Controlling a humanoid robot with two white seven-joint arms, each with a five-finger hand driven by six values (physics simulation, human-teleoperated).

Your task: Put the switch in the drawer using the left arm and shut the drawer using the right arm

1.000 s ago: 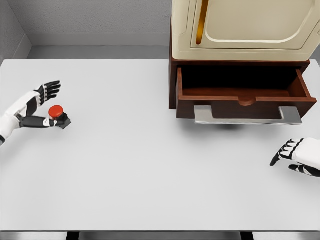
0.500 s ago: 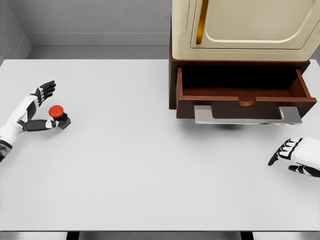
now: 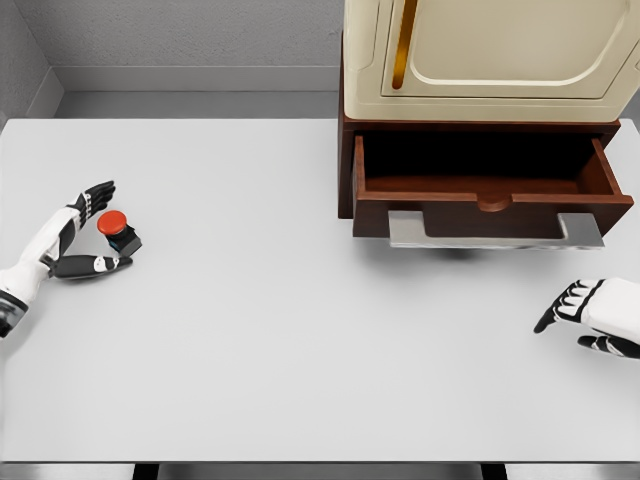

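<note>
Head view, looking down on a white counter (image 3: 300,330). At the far left sits the switch (image 3: 119,232), a small dark block with a round red button on top; it looks tipped slightly, button facing up and toward the left. The left hand (image 3: 78,238) brackets it, fingers spread wide, thumb lying just below it, holding nothing. At upper right, a wooden drawer (image 3: 487,190) stands pulled open beneath a cream cabinet (image 3: 490,55). The right hand (image 3: 592,315) rests at the right edge, fingers loosely spread, empty.
</note>
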